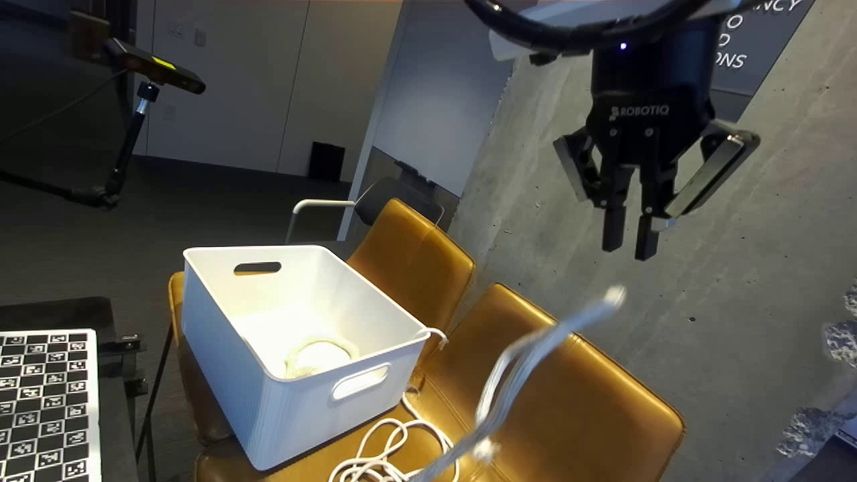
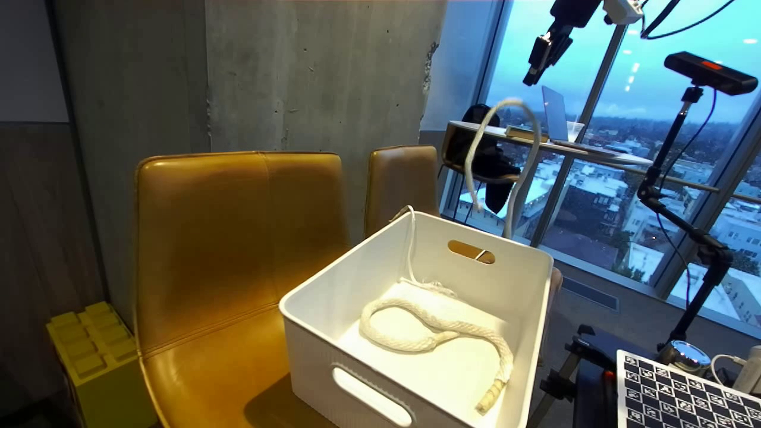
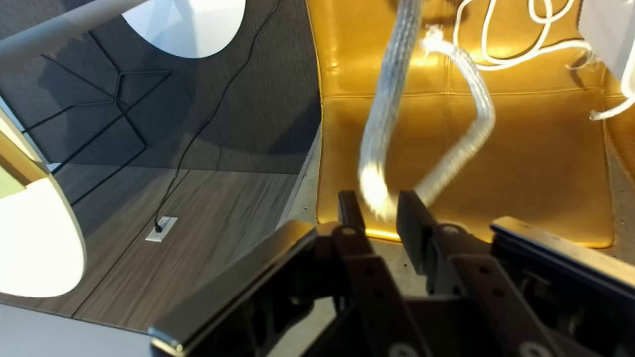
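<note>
Gripper (image 1: 630, 253), released, two fingers parted by a narrow gap, high at the right in an exterior view. White braided rope (image 3: 385, 101), one length, motion-blurred, arches in mid-air just below the fingertips, apart from them, above a tan leather chair (image 1: 596, 402); white bin (image 1: 301, 415), one, stands to the left, a second braided rope (image 2: 469, 330) curled inside. Thin white cord (image 3: 563, 46) lies loosely looped on the chair's seat, near the bin.
</note>
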Motion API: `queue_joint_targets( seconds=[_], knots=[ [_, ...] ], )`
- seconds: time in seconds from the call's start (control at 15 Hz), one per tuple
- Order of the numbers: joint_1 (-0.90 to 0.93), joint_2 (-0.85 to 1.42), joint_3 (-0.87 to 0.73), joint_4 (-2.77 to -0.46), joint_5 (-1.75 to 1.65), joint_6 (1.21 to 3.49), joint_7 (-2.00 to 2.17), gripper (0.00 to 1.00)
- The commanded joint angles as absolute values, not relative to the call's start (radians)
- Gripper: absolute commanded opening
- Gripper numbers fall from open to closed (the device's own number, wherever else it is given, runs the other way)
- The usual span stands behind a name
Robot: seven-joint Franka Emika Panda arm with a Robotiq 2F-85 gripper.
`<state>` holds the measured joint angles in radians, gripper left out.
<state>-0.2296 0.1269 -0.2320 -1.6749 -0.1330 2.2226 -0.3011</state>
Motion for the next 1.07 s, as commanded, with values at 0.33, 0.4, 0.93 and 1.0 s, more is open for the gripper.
queue_joint_targets(
  seconds=[0.33, 0.4, 0.93, 1.0],
  knots=[
    [-0.232, 0.206, -0.201, -1.696, -0.121, 2.238, -0.313, 0.94],
    [-0.23, 0.216, -0.191, -1.707, -0.108, 2.25, -0.315, 0.99],
    [-0.224, 0.413, -0.091, -1.636, 0.032, 2.38, -0.308, 1.0],
    [-0.225, 0.446, -0.081, -1.618, 0.051, 2.388, -0.301, 1.0]
  ],
)
